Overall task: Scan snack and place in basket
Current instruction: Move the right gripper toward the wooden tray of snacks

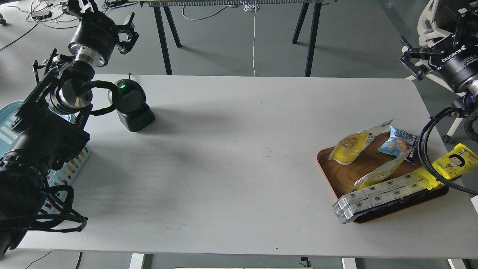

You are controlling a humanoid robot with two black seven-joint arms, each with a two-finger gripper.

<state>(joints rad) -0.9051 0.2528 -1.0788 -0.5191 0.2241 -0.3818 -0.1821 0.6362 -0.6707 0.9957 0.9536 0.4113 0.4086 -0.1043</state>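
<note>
The snack [353,145], a yellow pouch with a picture of beans and a white top, lies at the far left of a brown wooden tray [333,175] on the right of the table. The light blue basket [8,129] sits at the table's left edge, mostly hidden behind my left arm. My left gripper [128,33] hangs open and empty past the table's far left corner, just beyond a black scanner [131,105]. My right gripper [410,56] is open and empty, high past the table's far right corner, well above the tray.
The scanner shows a green light. The tray also holds a small blue packet [399,144], a second pale pouch [381,172], a yellow wrapper with a child's face [455,161] and a long clear pack of white blocks [377,196]. A black cable [425,157] loops over the tray's right end.
</note>
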